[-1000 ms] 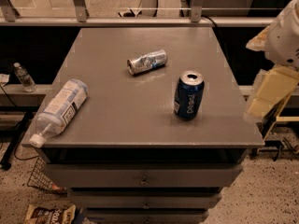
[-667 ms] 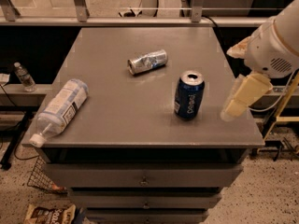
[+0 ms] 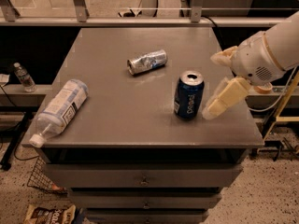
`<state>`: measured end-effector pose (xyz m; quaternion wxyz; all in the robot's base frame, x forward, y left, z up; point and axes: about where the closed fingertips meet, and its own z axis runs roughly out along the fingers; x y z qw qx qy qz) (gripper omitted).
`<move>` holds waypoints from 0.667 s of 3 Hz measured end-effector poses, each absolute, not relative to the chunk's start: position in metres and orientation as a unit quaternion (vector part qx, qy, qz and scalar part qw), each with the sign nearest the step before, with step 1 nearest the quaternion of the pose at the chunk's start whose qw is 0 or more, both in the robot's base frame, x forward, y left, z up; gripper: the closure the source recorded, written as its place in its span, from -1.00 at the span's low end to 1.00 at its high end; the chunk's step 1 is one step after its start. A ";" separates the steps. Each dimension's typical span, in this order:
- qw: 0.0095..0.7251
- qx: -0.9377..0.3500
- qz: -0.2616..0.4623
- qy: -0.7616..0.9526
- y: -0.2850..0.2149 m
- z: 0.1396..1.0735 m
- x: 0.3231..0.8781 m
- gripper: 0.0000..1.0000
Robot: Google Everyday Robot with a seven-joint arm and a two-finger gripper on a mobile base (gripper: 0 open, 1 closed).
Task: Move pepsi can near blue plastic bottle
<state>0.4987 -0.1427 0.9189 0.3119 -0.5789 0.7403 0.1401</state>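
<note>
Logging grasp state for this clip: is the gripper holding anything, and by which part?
Nothing is held. The gripper is open just right of the upright pepsi can, not around it.

Grey desk (image 3: 117,111); crushed silver can (image 3: 147,61) on its side, back of centre; small water bottle (image 3: 23,77) upright beyond left edge; snack bag (image 3: 49,214) on floor below front-left corner; gripper (image 3: 212,85) over right edge.

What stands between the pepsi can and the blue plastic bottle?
Nothing visible: bare table separates pepsi can and bottle; the crushed can lies farther back. The gripper is beside the pepsi can, opposite the bottle.
</note>
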 end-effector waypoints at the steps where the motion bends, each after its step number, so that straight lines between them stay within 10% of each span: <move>1: 0.308 -0.576 0.158 0.741 -0.136 0.910 0.503 -1.00; 2: 0.306 -0.579 0.168 0.737 -0.129 0.908 0.504 -1.00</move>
